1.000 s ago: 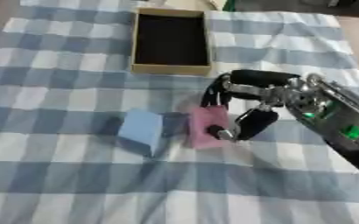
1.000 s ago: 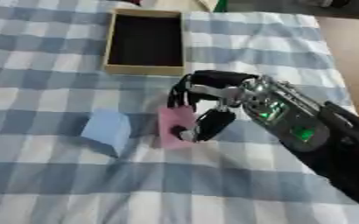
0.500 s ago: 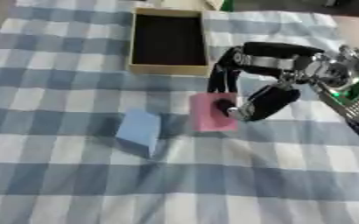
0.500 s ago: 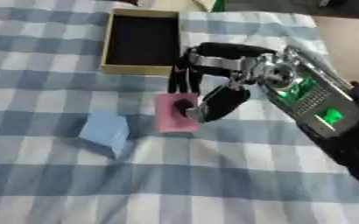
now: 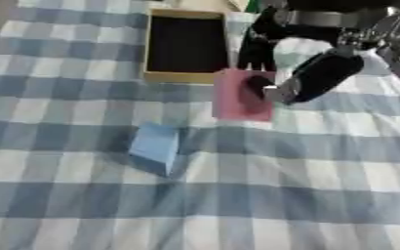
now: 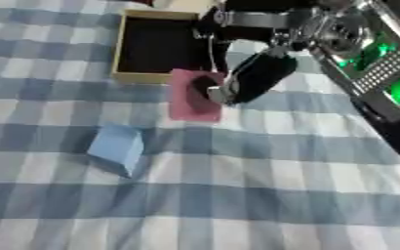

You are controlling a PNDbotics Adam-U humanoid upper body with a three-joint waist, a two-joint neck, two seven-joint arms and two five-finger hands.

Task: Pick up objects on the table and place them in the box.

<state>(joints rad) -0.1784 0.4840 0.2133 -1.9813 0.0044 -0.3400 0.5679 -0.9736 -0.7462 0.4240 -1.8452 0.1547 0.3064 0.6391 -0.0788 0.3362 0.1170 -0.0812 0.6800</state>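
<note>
The pink block (image 5: 242, 95) is pinched in the right robot hand (image 5: 310, 73), the thumb across its front face and the fingers (image 5: 256, 49) curled down behind its top edge. It is held upright just in front of the box (image 5: 186, 45), at the box's near right corner, and it looks lifted off the cloth, though the blur leaves that unsure. The box is a shallow open tray with pale tan walls and a black inside, set toward the far side of the worktop (image 5: 84, 205). The robot hand's arm (image 6: 366, 58) comes in from the upper right past the box, black with green lights on its casing. The blue block (image 5: 155, 146), a light blue piece with a slanted top, lies on the blue and white checked cloth in front of the box and somewhat to its left, well apart from the pink block. The left robot hand shows in neither view.
</note>
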